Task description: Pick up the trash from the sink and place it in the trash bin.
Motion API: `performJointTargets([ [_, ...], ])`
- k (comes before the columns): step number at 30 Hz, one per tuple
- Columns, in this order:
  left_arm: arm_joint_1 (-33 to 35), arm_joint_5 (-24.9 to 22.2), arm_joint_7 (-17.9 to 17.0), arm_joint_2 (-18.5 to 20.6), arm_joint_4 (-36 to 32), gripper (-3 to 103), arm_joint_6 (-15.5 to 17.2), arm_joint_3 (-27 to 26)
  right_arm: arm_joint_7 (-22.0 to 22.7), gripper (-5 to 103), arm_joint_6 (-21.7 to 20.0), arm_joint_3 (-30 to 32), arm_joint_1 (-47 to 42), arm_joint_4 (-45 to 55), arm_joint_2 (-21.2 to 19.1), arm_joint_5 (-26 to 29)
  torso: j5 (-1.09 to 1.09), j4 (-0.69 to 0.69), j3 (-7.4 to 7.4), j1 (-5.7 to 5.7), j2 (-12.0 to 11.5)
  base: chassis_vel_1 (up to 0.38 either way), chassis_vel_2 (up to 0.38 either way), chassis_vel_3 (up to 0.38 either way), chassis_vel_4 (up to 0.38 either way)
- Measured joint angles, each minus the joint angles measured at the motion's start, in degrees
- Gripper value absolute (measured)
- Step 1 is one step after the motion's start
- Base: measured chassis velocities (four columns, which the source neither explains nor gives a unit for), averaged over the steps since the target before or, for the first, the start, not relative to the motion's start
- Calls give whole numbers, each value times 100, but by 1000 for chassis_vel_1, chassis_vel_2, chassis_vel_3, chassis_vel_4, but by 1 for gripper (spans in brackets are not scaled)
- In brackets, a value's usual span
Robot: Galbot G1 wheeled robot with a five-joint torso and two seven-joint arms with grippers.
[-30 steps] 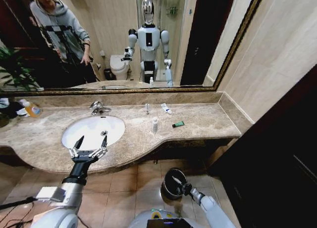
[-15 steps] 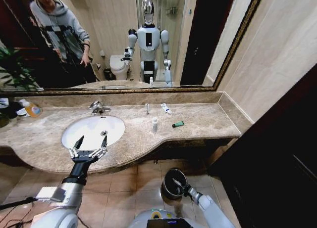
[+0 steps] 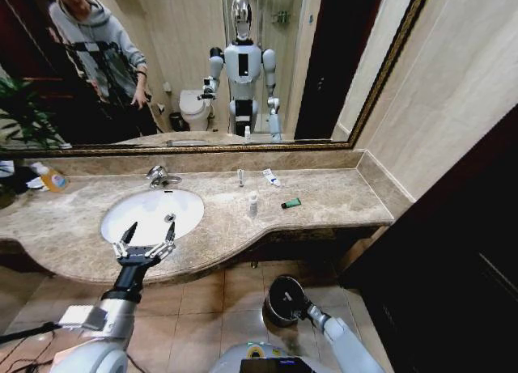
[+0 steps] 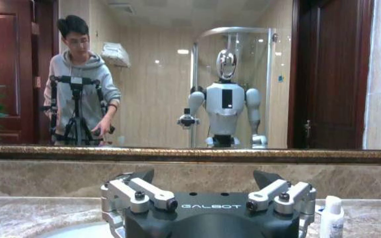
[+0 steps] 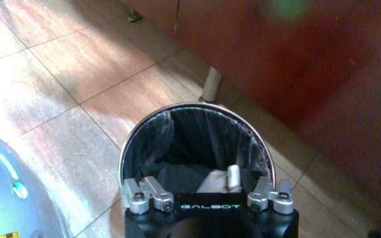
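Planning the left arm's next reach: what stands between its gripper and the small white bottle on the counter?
Nothing visible does. The left gripper hovers open over the sink's near rim; the white bottle stands upright on bare marble toward the robot's right. The green tube lies beyond it.

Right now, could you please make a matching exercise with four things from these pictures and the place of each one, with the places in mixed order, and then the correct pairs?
Things:
1. left gripper
2. trash bin
3. short green tube
4. orange-yellow bottle

Places:
A. on the floor, below the counter edge
B. far left of the counter, near the mirror
C. on the marble, right of the tiny white bottle
D. open, over the front rim of the sink

Pairs: 1-D, 2-A, 3-C, 4-B
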Motion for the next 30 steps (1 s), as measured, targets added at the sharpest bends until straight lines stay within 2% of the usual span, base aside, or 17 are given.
performJointTargets([
  [1, 0, 0, 0, 0, 0, 100, 0, 0, 0, 84, -1, 1, -6, 11, 0, 2, 0, 0, 0, 0, 0, 0, 0, 0, 0],
  [3, 0, 0, 0, 0, 0, 100, 0, 0, 0, 84, -1, 2, -9, 17, -1, 6, 0, 0, 0, 0, 0, 0, 0, 0, 0],
  [6, 0, 0, 0, 0, 0, 100, 0, 0, 0, 98, -2, 3, -22, 53, -10, 19, 0, 0, 0, 0, 0, 0, 0, 0, 0],
  [11, 0, 0, 0, 0, 0, 100, 0, 0, -6, 100, -47, 1, -51, 125, -26, 77, 0, 0, 0, 0, 0, 0, 0, 0, 0],
  [16, 0, 0, 0, 0, -1, 100, 0, 0, 145, 100, -60, -37, -119, 231, -60, 383, 1, 0, 0, 0, 0, 0, 0, 0, 0],
  [19, 0, 0, 0, 0, 0, 100, 0, 0, 380, 100, -134, -117, -302, 613, -158, 976, 2, 0, 0, 0, 0, 0, 0, 0, 0],
  [20, 0, 0, 0, 0, 0, 100, 0, 0, 380, 100, -134, -117, -302, 613, -158, 976, 2, 0, 0, 0, 0, 0, 0, 0, 0],
  [23, 0, 0, 0, 0, 0, 100, 0, 0, 424, 100, -375, -100, -763, 1481, -472, 2046, 0, 0, 0, 0, 0, 0, 0, 0, 0],
  [24, 0, 0, 0, 0, 0, 100, 0, 0, 424, 100, -375, -100, -763, 1481, -472, 2046, 0, 0, 0, 0, 0, 0, 0, 0, 0],
  [27, 0, 0, 0, 0, -1, 100, 0, 0, 608, 100, -534, 73, -1344, 2563, -686, 3183, 2, 0, 0, 0, 0, 0, 0, 0, 0],
  [28, 0, 0, 0, 0, -1, 100, 0, 0, 608, 100, -534, 73, -1344, 2563, -686, 3183, 2, 0, 0, 0, 0, 0, 0, 0, 0],
  [30, 0, 0, 0, 0, 0, 100, 0, 0, 677, 100, -794, 299, -1866, 3538, -758, 3892, 1, 1, -1, -1, 0, 0, 0, 0, 0],
])
